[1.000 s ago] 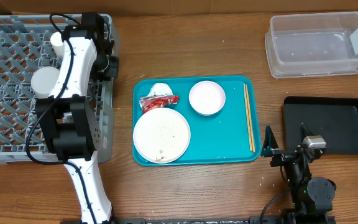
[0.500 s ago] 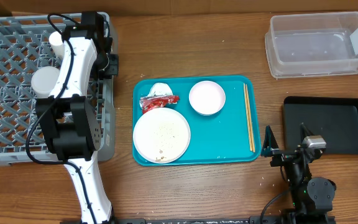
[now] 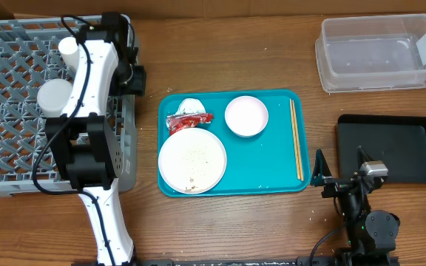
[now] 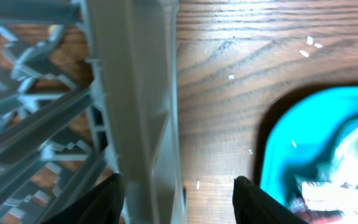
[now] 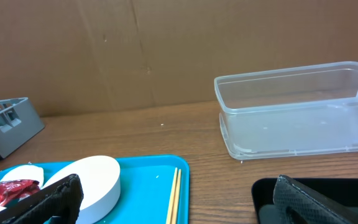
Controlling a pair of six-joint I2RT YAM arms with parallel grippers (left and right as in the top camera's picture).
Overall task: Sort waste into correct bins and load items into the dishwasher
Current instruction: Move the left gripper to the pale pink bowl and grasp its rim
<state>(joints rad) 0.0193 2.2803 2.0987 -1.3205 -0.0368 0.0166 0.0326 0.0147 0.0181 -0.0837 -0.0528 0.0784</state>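
Left claw (image 4: 176, 194) is spread astride the dish rack (image 3: 9, 148) wall, left of the teal tray (image 3: 272, 161); right claw (image 5: 175, 194) gapes wide off its right edge. Plate (image 3: 192, 161), bowl (image 3: 246, 116) and chopsticks (image 3: 296, 140) lie on it.

Lighting: bright, even, soft shadows. Glare: faint sheen on clear tub (image 3: 379, 52). Left wrist view: blurred close up, rack wall (image 4: 135, 112) smeared, teal tray (image 4: 278, 162) hazy. Overhead view: sharp.
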